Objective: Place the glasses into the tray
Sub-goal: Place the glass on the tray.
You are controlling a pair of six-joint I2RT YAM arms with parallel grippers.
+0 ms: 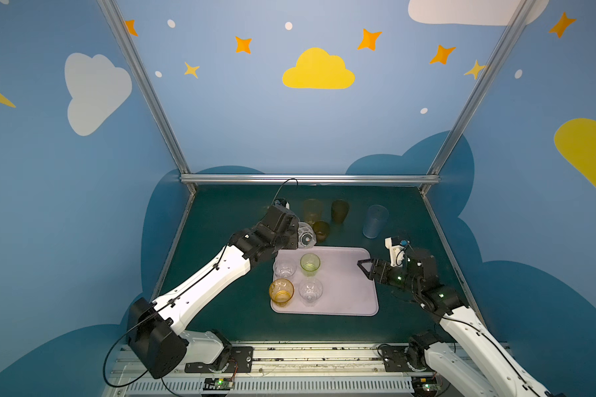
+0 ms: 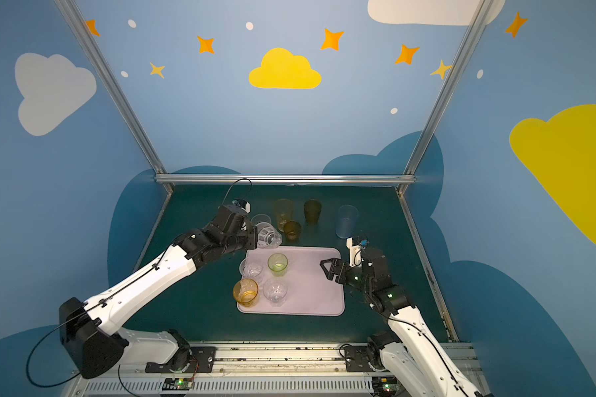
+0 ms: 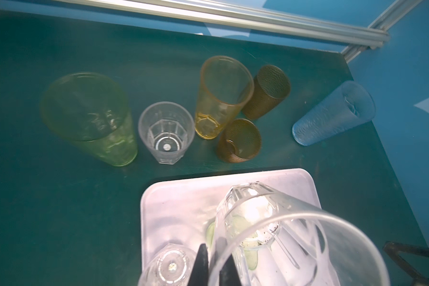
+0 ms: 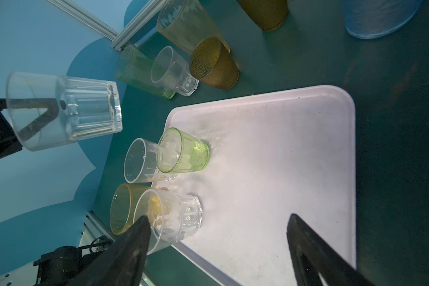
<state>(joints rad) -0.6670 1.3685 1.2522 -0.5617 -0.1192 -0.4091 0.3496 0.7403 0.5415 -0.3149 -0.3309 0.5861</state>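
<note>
Left wrist view shows the left tool (image 3: pixel 214 265) pinching the rim of a clear glass (image 3: pixel 258 210), tipped sideways near a corner of the pink tray (image 3: pixel 174 205), where four other glasses (image 1: pixel 309 264) stand, while the right tool (image 1: pixel 362 270) hangs wide open and empty nearby.

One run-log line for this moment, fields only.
left gripper: shut on clear faceted glass, in the air near tray | right gripper: open, empty, over tray edge | in tray: four glasses | on table: six glasses
</note>
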